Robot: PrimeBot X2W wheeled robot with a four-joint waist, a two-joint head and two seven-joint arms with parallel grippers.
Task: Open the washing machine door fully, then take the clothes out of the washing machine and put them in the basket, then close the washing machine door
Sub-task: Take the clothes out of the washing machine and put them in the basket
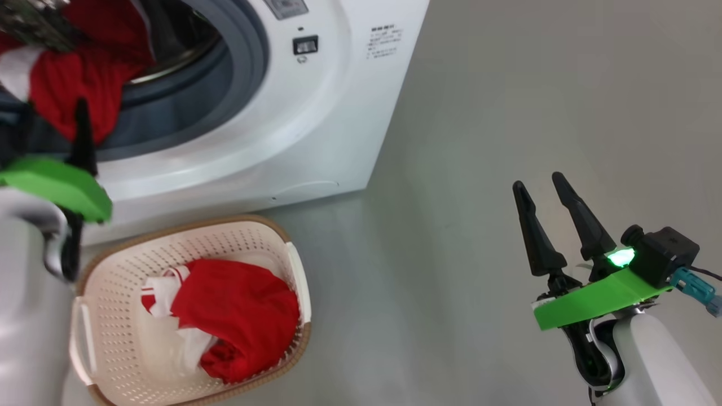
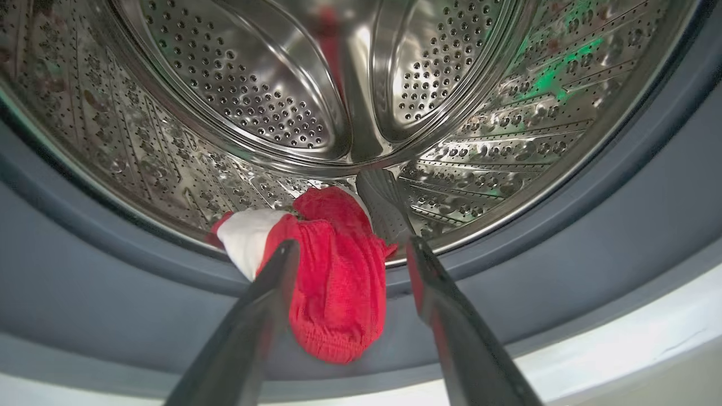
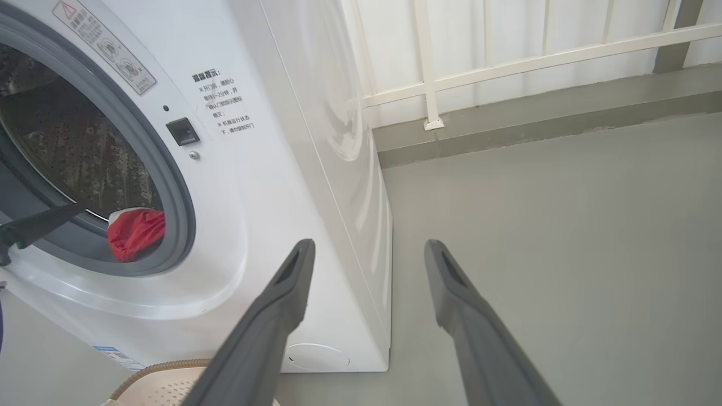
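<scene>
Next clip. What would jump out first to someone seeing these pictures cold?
The bright red garment spilling over the grey rubber ring at the mouth of the washing machine, with the left hand open and its fingers framing it in the left wrist view. Next, a second red garment lying in the cream basket on the floor before the machine, while the right hand is open off to the side.
</scene>
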